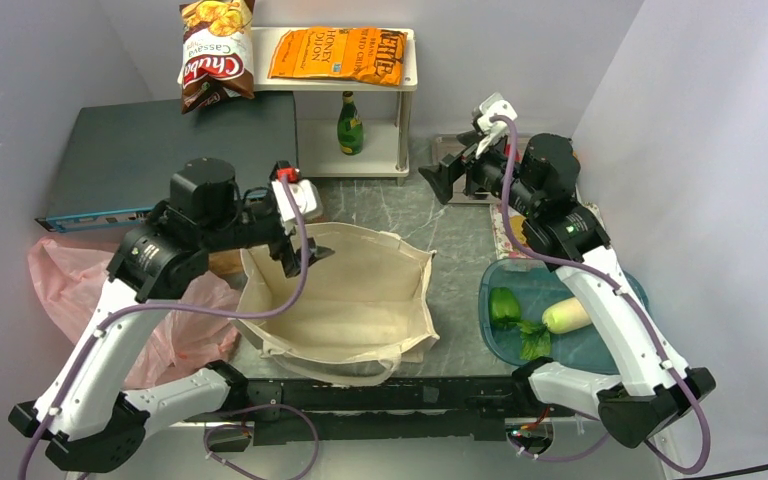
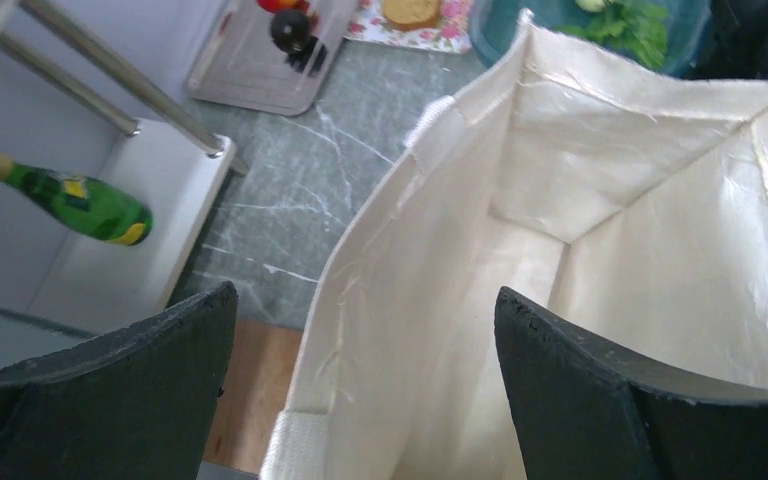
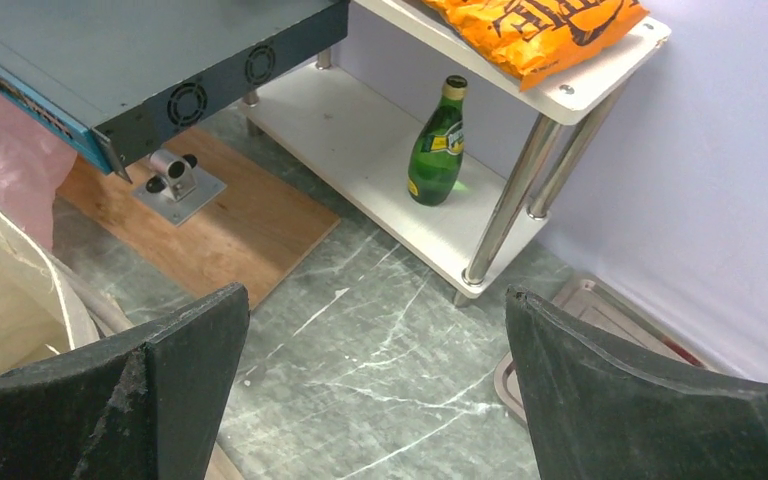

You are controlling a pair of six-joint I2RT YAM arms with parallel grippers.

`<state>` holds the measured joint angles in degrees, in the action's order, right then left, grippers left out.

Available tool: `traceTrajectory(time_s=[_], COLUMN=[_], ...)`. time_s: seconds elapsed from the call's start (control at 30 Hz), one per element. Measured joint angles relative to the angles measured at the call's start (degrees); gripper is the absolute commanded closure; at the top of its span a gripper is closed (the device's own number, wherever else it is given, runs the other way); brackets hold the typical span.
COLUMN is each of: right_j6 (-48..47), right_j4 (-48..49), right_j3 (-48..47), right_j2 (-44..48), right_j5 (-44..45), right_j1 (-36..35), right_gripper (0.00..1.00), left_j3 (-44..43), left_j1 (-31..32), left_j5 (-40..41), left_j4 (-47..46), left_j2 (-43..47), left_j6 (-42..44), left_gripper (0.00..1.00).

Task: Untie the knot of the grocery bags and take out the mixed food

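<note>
The beige canvas tote (image 1: 345, 300) lies open at mid-table, its pale inside bare where it shows. My left gripper (image 1: 306, 257) hangs open over the tote's far-left rim (image 2: 360, 260), with nothing between its fingers. The pink plastic bag (image 1: 70, 285) lies crumpled at the left; its knot is hidden. My right gripper (image 1: 440, 180) is open and empty above the marble, facing the shelf. A green bottle (image 3: 438, 145) stands on the lower shelf. An orange chip bag (image 1: 340, 55) and a brown-red chip bag (image 1: 215, 50) are on top. Greens (image 1: 532, 340), a green pepper (image 1: 503, 303) and a white radish (image 1: 566, 315) lie in the teal basin (image 1: 500, 345).
A dark flat box (image 1: 160, 150) stands at the back left, above a wooden board (image 3: 210, 220). A grey tray (image 2: 250, 70) with a red fruit and a floral mat with a bread slice (image 2: 410, 12) lie at the back right. White walls close in both sides.
</note>
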<state>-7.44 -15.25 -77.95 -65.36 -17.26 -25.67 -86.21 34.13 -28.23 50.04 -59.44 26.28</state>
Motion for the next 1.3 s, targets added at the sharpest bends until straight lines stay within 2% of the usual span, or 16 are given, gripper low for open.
traceTrajectory(time_s=[0.2,0.3,0.43,0.5,0.63,0.7,0.8,0.9,1.13,1.3], right_j6=[1.79,2.99,5.35,7.23,11.67,13.2,14.19,13.99,13.44,12.37], right_j4=[-1.53,-1.66,-1.88,-1.9,-3.1,-3.32,-4.2,-6.25,-11.72,-14.08], right_j3=[-1.38,-1.51,-1.51,-1.53,-3.34,-4.55,-5.57,-6.45,-6.62,-7.85], right_j2=[1.64,2.8,3.78,3.91,2.47,1.2,-0.9,-3.32,-7.32,-8.76], right_j5=[3.67,5.44,7.98,8.81,7.37,5.7,2.56,0.44,-4.31,-5.27], right_j1=[0.5,1.55,4.48,7.72,18.14,23.32,30.82,33.73,33.66,33.46], right_gripper=[0.0,0.0,0.0,0.0,0.0,0.0,0.0,0.0,0.0,0.0], left_j3=[-7.56,-11.69,-19.91,-21.84,-23.28,-25.05,-32.81,-36.5,-27.56,-26.53], left_j1=[-7.02,-14.45,-28.0,-34.8,-43.76,-45.97,-48.7,-50.07,-50.34,-50.34], left_j5=[0.11,-0.68,-3.54,-4.52,-2.86,-0.31,2.67,5.42,10.62,12.24], left_j4=[0.02,0.02,1.25,1.25,2.49,4.85,11.76,15.5,18.45,18.16], left_j2=[-1.33,-3.06,-8.48,-10.64,-12.87,-13.97,-17.86,-20.22,-17.49,-17.18], left_j6=[-3.37,-5.46,-9.29,-11.32,-13.27,-12.96,-11.91,-11.37,-11.56,-12.22], left_gripper=[0.01,0.01,0.01,0.01,0.01,0.01,0.01,0.01,0.01,0.01])
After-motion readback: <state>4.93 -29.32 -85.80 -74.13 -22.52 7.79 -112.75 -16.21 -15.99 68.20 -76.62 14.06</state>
